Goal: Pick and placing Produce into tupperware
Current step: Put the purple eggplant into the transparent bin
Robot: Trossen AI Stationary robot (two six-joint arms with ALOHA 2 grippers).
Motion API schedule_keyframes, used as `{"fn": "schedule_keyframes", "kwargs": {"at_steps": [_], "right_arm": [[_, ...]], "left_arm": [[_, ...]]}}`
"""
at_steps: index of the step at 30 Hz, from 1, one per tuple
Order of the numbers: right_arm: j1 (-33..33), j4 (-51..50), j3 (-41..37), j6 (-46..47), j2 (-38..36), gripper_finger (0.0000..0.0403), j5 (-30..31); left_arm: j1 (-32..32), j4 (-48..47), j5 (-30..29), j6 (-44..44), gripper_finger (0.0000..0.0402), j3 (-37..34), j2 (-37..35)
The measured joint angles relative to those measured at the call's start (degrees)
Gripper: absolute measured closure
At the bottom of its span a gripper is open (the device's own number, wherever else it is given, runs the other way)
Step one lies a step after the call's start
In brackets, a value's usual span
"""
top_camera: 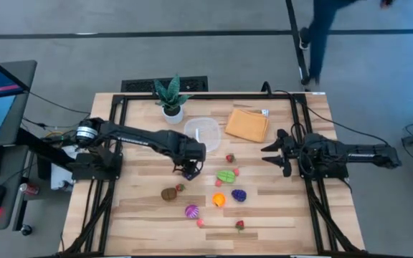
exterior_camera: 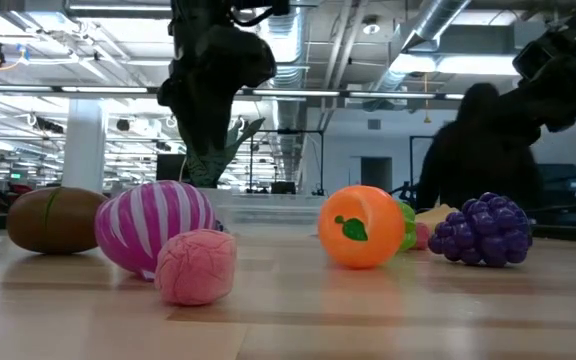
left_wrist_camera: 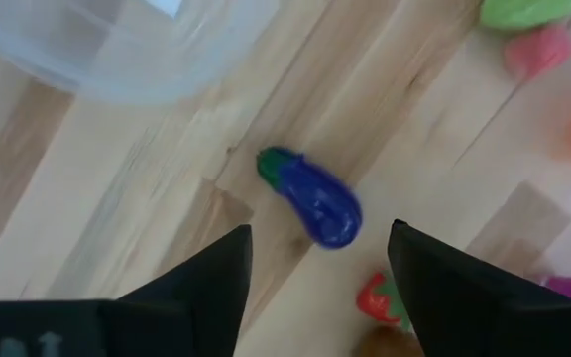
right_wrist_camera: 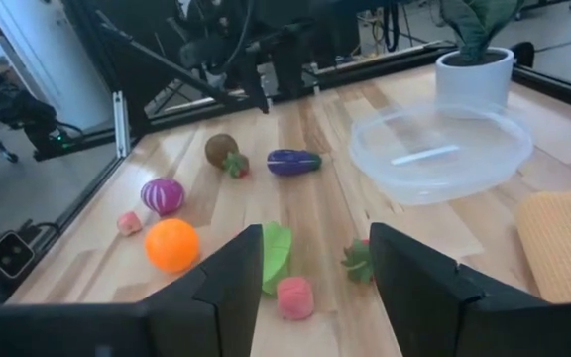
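Looking straight down from the high view, my left gripper hangs over the middle of the table, just in front of the clear tupperware tub, which looks empty. My guess is that it is there for the eggplant, the piece nearest the tub. My right gripper waits near the table's right edge, next to the orange cloth. A brown kiwi, a striped purple piece, an orange, a green piece and purple grapes lie scattered on the wood, all outside the tub. A potted plant stands at the back.

From the low view, the kiwi, the striped piece, a small pink piece, the orange and the grapes sit along the boards. The tub is too faint behind them to judge.

Through the left wrist view, my fingers stand wide apart with nothing between them, and the purple eggplant lies on the wood beyond them, apart from the tub's rim. A red strawberry sits close to one finger.

Through the right wrist view, my fingers are parted and empty. The tub holds no produce; the eggplant lies beside it, and the green piece and a strawberry sit nearest me.
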Motion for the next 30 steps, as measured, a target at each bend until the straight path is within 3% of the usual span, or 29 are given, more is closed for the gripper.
{"fn": "schedule_keyframes", "kwargs": {"at_steps": [14, 21, 30], "right_arm": [[0.4, 0.02, 0.0, -1.03, 0.0, 0.0191, -0.02], [0.39, 0.07, 0.0, -1.53, 0.0, 0.0191, -0.05], [0.4, 0.12, 0.0, -1.6, 0.0, 0.0191, -0.22]], "left_arm": [[0.01, 1.13, -3.46, -7.48, 0.0121, -0.5, -0.01], [-0.25, 3.67, 0.51, -12.64, 0.0118, -3.94, -0.06], [-0.25, 10.53, 0.73, -13.91, 0.0118, -8.82, -0.1]]}}
